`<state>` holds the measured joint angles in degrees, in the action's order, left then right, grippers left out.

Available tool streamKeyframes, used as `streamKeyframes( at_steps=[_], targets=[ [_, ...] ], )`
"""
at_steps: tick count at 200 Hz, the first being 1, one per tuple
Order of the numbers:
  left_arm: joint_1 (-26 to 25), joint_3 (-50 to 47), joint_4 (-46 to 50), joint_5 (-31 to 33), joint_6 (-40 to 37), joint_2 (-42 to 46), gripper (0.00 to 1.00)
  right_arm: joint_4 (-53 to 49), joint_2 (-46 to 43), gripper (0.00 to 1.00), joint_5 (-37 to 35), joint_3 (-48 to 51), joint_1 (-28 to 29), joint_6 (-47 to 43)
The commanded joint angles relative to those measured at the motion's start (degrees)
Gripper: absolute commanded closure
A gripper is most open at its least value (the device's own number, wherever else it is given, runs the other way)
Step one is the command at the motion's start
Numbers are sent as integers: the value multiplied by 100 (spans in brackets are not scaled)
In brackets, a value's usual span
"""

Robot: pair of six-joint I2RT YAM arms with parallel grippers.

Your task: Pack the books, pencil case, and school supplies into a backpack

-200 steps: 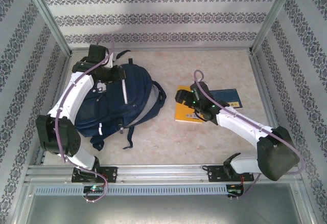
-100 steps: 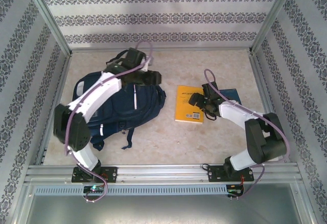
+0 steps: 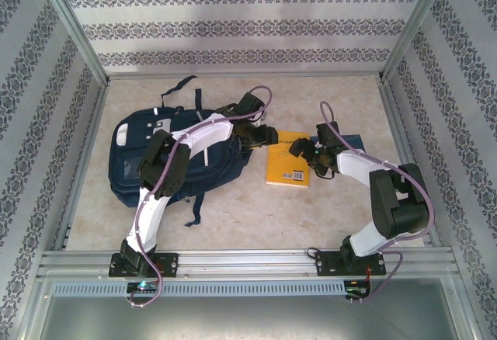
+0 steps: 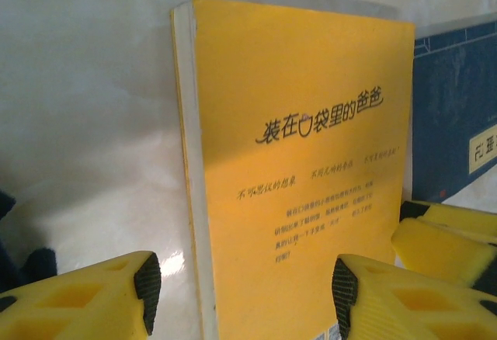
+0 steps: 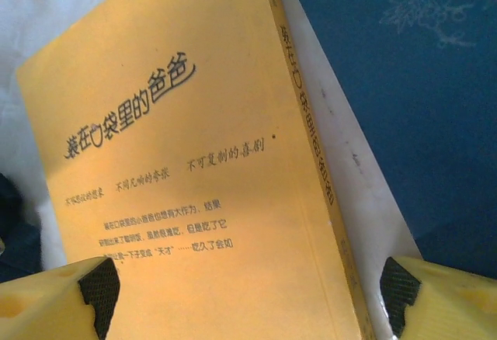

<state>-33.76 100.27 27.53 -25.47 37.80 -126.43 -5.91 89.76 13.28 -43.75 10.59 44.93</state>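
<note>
My left arm has swung off the far corner of the backpack [image 3: 132, 154] and across to the orange-yellow book [image 3: 286, 163]. The left claw [image 3: 264, 136] now hangs over the book's far-left corner. Its jaws have widened on the way and stand apart with nothing in them. In the left wrist view the left claw [image 4: 245, 303] straddles the book [image 4: 303, 154] without touching it.

The right claw [image 3: 300, 150] has pulled back a little towards the book's right edge. It is wide and empty, and in its own camera the right claw [image 5: 248, 309] spans the cover [image 5: 194, 161].

I judge that both arms are now set on the first book and nothing is packed yet.

The book lies flat on the table [image 3: 326, 99]. Its page edge on the left faces bare table, with open room between it and the backpack. Its spine side runs close against a navy book [image 5: 404, 76], and I cannot tell if they overlap. The two claws are near each other, so there is little room between them.
</note>
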Motion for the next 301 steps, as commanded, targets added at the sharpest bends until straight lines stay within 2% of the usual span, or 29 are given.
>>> streamKeyframes(
  at_steps=[1, 35, 77, 153, 301],
  targets=[
    [-61, 170, -186, -1, 355, -168, 38, 325, 94, 14, 437, 86, -55, 128],
    [-128, 313, -125, -63, 498, -452, 39, 620, 290, 16, 824, 112, -125, 339],
    [-245, 651, 324, 172, 557, -707, 39, 797, 411, 17, 1065, 146, -178, 467],
    [-245, 703, 872, 774, 314, -666, 38, 811, 358, 17, 1098, 182, -198, 473],
    [-140, 608, 1099, 992, -57, -367, 37, 749, 420, 17, 1107, 173, -153, 395]
  ],
)
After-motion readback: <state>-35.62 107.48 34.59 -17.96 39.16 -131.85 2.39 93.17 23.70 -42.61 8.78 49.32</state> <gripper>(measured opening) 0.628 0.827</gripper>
